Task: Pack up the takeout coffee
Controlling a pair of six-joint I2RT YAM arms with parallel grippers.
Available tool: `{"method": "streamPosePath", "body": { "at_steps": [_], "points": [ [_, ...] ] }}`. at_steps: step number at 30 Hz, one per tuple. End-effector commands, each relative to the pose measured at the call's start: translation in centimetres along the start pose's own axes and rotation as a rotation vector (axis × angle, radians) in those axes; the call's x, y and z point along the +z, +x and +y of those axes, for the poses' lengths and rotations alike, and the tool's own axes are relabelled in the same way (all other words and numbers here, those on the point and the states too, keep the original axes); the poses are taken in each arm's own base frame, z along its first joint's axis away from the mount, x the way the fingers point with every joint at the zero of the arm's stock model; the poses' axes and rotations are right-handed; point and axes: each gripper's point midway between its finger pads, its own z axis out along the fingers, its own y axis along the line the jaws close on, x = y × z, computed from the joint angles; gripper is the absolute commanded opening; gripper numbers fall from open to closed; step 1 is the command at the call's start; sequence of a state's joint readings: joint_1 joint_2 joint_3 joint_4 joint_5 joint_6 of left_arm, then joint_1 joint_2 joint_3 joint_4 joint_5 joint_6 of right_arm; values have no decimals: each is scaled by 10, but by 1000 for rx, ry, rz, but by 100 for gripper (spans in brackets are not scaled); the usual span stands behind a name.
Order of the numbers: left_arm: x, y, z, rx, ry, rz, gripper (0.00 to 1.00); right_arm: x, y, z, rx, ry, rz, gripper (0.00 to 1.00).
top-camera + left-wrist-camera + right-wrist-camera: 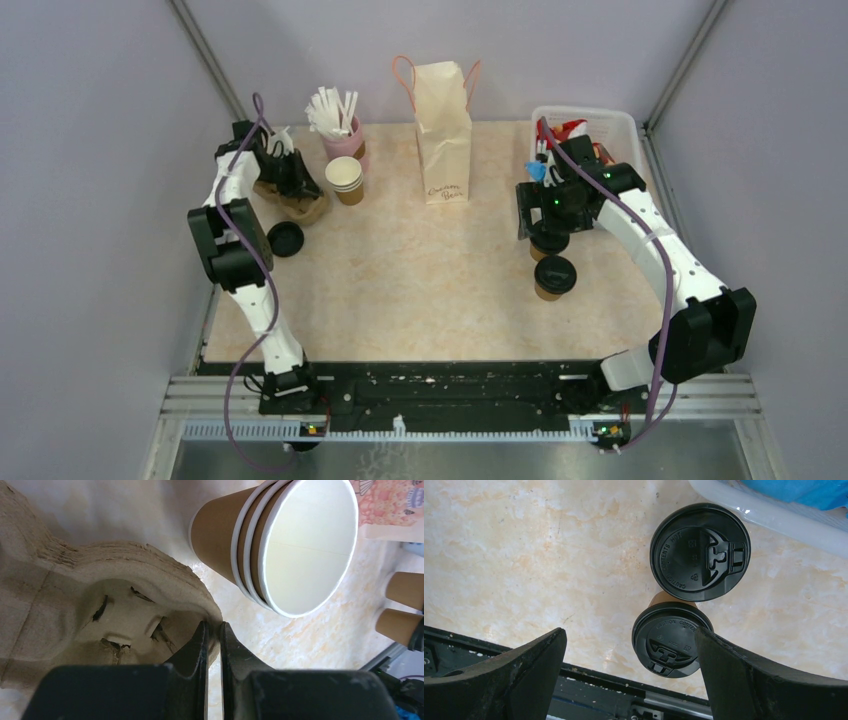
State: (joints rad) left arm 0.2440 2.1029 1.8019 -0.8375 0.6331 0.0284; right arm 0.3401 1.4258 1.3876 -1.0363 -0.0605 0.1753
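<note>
While the right gripper (629,640) hangs over the two lidded cups (700,552) with its jaws as wide as they go and nothing in them, the nearer cup (669,640) sits off-centre, just beside one finger (744,675) rather than midway. Coming down like this, that finger could land on the lid or tip the cup. Since the cups stand almost touching, closing on one may shove the other. The left gripper (214,640) is nearly shut, pinching the rim of the carrier stack (100,605). If nested trays lift together or the thin edge tears, they could drop onto the empty cups (280,545) just beside them. The lidded cups stand at the right of the table (420,290), near the basket (585,110) and well apart from the bag (443,130) at the far edge. Open room lies across the middle, between the arms. The left side is crowded by the straws (332,110) and a loose lid (285,239).
</note>
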Motion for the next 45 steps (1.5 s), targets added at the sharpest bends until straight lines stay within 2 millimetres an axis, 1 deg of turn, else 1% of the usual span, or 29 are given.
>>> {"method": "streamPosePath", "body": {
  "at_steps": [1, 3, 6, 11, 15, 18, 22, 29, 33, 37, 41, 42, 45],
  "points": [
    [0, 7, -2, -76, 103, 9, 7, -12, -10, 4, -25, -5, -63, 99],
    [0, 8, -1, -82, 117, 5, 7, -13, -10, 4, -25, -7, -64, 99],
    [0, 9, -4, -124, 159, 10, 8, -12, -10, 4, -26, -7, -62, 99],
    [4, 15, 3, -153, 148, 30, 7, -12, -9, 4, -26, -7, -62, 99],
    [0, 8, 4, -142, 125, 6, 6, -11, -9, 4, -26, -8, -60, 99],
    [-6, 0, 8, -115, 39, -16, 1, -11, -9, 5, -25, -9, -58, 99],
    [-17, -16, -2, -2, -58, -68, 0, -9, -10, 5, -25, -11, -53, 99],
    [-21, -27, -23, 71, -128, -72, 0, -9, -9, 5, -25, -14, -51, 99],
    [-27, -35, -29, 118, -232, -92, 0, -9, -9, 5, -24, -13, -52, 99],
    [-26, -37, -32, 208, -391, -75, 0, -8, -9, 6, -25, -19, -49, 99],
    [-32, -35, -25, 199, -517, -55, 0, -9, -8, 7, -24, -21, -49, 99],
    [-36, -35, -20, 196, -552, -55, 0, -9, -7, 6, -24, -19, -49, 99],
    [-37, -31, -20, 196, -555, -47, 0, -9, -7, 6, -24, -20, -52, 99]
  ]
}}
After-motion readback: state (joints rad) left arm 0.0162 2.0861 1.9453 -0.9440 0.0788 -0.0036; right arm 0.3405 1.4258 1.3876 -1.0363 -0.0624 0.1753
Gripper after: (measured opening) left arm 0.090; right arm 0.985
